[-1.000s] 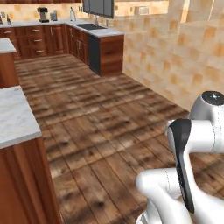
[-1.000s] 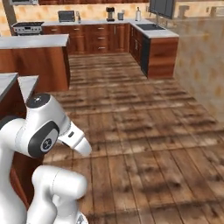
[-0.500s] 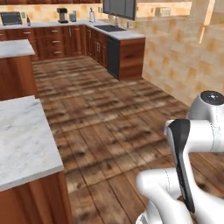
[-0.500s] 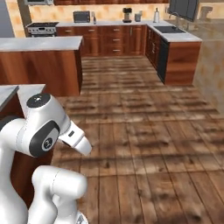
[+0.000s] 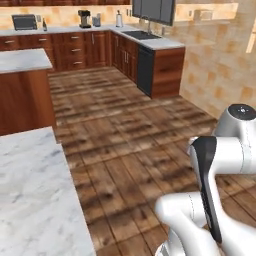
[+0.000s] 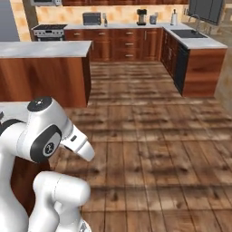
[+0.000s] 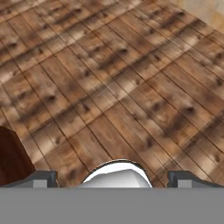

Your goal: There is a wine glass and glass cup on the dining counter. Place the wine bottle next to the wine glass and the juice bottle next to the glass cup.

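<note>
**While the base faced open floor, the gripper hung spread and empty**

Where the planks ran widest, a brown wood floor took up most of the kitchen, from the robot to the far cabinets. A tan tiled wall closed the room on the right of the left base view. Along the back stood a marble worktop over drawers with handles, and it turned forward into a run with a sink and a dark appliance front.

A long marble-topped counter with a plain reddish-brown wood front, by its look the dining counter, stood well ahead and to the left, apart from the robot. Its top looked bare as far as it showed. A second marble slab lay just beside the base on the left.

The white arm was folded close over its base. On the back worktop sat a stove, a toaster oven and a coffee maker, all small and far off.

In the hand view the gripper pointed down at bare planks. Its fingertips stood wide apart at the two bottom corners, with nothing held between them
</note>
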